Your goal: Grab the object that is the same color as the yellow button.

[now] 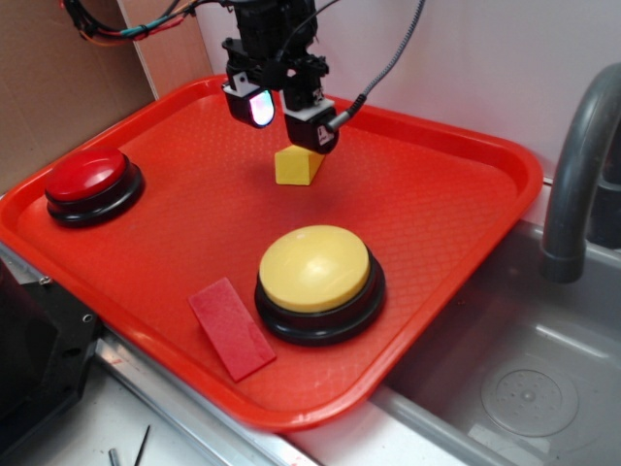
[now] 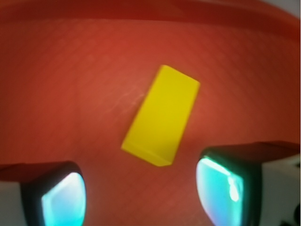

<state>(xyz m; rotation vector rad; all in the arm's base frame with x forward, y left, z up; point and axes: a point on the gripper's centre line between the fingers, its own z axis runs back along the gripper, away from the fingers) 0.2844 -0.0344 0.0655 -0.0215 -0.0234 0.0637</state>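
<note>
The object, a small yellow wedge block (image 1: 298,165) (image 2: 162,115), lies on the red tray (image 1: 446,209) toward its far middle. My gripper (image 1: 284,116) (image 2: 141,193) hovers just above it, open, with nothing between its fingers. In the wrist view the block lies slantwise a little ahead of the gap between the two glowing pads (image 2: 63,197). The yellow button (image 1: 314,269), a large pale-yellow dome on a black base, sits at the tray's near middle, well in front of the block.
A red dome button (image 1: 89,180) stands at the tray's left end. A flat red rectangular piece (image 1: 230,327) lies by the front rim, left of the yellow button. A grey sink (image 1: 505,388) and faucet (image 1: 577,175) are to the right.
</note>
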